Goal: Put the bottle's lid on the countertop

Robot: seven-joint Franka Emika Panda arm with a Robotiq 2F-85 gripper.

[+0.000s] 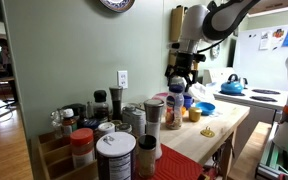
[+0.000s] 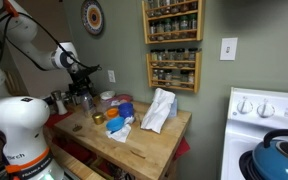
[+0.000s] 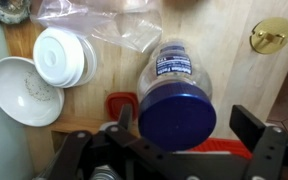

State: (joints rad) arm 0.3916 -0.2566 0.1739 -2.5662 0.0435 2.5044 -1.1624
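In the wrist view I look straight down on a clear plastic bottle with a dark blue label, standing upright on the light wooden countertop. Its round lid looks dark blue here and is on the bottle. My gripper is open, with one finger on each side of the lid. The right finger is clearly apart from the lid. In both exterior views the gripper hangs just above the bottle at the wall end of the countertop.
A white bowl, a wide white jar lid, a plastic bag, a red lid and a gold object surround the bottle. Spice jars crowd the near end. A white cloth and a stove lie beyond.
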